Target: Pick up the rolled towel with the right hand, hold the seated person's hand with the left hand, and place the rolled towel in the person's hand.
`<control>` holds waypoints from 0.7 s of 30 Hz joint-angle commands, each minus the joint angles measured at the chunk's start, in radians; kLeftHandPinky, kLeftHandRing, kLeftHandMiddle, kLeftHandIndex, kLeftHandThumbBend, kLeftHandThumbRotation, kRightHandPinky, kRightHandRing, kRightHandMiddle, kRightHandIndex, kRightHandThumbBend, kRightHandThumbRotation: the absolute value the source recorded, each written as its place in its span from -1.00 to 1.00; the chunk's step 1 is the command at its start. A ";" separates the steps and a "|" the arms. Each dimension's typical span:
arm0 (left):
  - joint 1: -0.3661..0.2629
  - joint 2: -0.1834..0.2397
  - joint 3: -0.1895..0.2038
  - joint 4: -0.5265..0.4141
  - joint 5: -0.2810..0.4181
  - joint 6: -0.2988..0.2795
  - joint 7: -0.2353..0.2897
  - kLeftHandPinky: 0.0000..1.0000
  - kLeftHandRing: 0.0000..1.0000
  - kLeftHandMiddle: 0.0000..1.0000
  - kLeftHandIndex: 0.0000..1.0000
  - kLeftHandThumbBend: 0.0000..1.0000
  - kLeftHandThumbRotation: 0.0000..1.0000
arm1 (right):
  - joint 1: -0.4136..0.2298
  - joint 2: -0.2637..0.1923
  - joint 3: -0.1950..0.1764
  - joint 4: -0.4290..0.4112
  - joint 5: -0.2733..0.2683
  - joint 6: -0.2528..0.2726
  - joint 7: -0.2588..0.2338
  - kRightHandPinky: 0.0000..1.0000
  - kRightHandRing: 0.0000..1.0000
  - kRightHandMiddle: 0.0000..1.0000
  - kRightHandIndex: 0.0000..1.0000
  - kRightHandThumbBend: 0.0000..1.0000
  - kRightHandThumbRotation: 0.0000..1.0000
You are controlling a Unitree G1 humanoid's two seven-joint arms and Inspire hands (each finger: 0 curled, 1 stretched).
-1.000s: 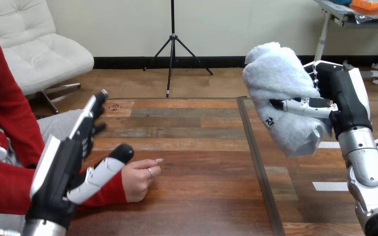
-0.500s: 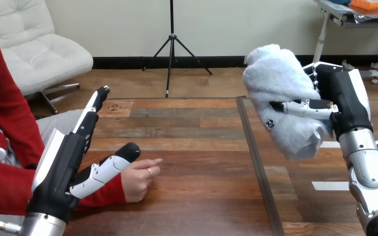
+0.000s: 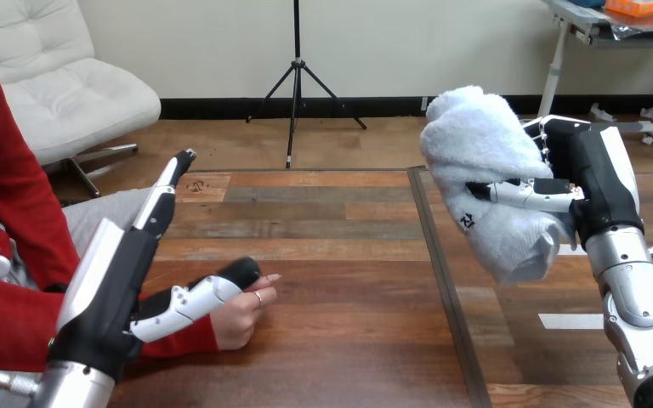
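Observation:
The white rolled towel (image 3: pixel 486 161) hangs in the air above the table's right half, with my right hand (image 3: pixel 591 178) shut on it; the thumb lies across the towel's front. My left hand (image 3: pixel 115 276) is at the lower left, open, its fingers (image 3: pixel 166 195) straight and pointing away from me. Its thumb (image 3: pixel 212 293) reaches over the top of the person's hand (image 3: pixel 242 314), which rests loosely curled on the table in a red sleeve. I cannot tell whether the thumb touches it. The towel is well to the right of the person's hand.
The wooden table (image 3: pixel 340 357) has a dark seam (image 3: pixel 442 280) running front to back between the two hands. White tape strips (image 3: pixel 570 321) lie on the table near my right forearm.
My left hand's fingers have straightened, and the hand has shifted right, bringing its thumb over the person's hand. The right hand with the towel has barely moved.

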 commanded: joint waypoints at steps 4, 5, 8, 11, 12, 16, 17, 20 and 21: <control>-0.080 0.078 -0.001 0.021 0.096 0.006 0.009 0.82 0.96 1.00 1.00 1.00 0.56 | -0.050 -0.016 -0.023 -0.081 0.007 -0.003 -0.007 -0.40 -0.30 -0.19 -0.16 0.65 -1.00; -0.084 0.091 -0.004 0.027 0.113 0.008 0.006 0.82 0.96 1.00 1.00 1.00 0.56 | -0.051 -0.015 -0.023 -0.080 0.009 -0.003 -0.006 -0.40 -0.30 -0.19 -0.16 0.65 -1.00; -0.093 0.115 -0.012 0.040 0.152 0.008 0.005 0.84 0.95 1.00 1.00 1.00 0.56 | -0.053 -0.014 -0.025 -0.078 0.013 -0.002 -0.001 -0.40 -0.30 -0.19 -0.16 0.65 -1.00; -0.101 0.136 -0.021 0.052 0.191 0.013 0.005 0.84 0.92 0.99 1.00 1.00 0.59 | -0.055 -0.014 -0.025 -0.075 0.014 -0.003 0.002 -0.40 -0.30 -0.19 -0.16 0.65 -1.00; -0.103 0.141 -0.024 0.054 0.201 0.018 0.002 0.84 0.91 0.99 1.00 1.00 0.59 | -0.055 -0.015 -0.025 -0.075 0.014 -0.002 0.002 -0.40 -0.30 -0.19 -0.16 0.65 -1.00; -0.113 0.155 -0.032 0.072 0.232 0.020 0.007 0.80 0.88 0.96 0.99 1.00 0.56 | -0.057 -0.015 -0.025 -0.070 0.014 -0.007 0.006 -0.40 -0.30 -0.19 -0.16 0.66 -1.00; -0.118 0.161 -0.036 0.081 0.245 0.020 0.011 0.79 0.87 0.95 0.98 1.00 0.56 | -0.057 -0.015 -0.026 -0.068 0.015 -0.011 0.008 -0.40 -0.30 -0.19 -0.16 0.66 -1.00; -0.128 0.173 -0.043 0.097 0.270 0.020 0.016 0.74 0.83 0.92 0.95 1.00 0.53 | -0.058 -0.015 -0.026 -0.066 0.016 -0.014 0.008 -0.40 -0.30 -0.19 -0.16 0.66 -1.00; -0.130 0.176 -0.045 0.101 0.276 0.021 0.017 0.73 0.82 0.91 0.94 1.00 0.53 | -0.058 -0.015 -0.026 -0.066 0.015 -0.013 0.008 -0.40 -0.30 -0.19 -0.16 0.66 -1.00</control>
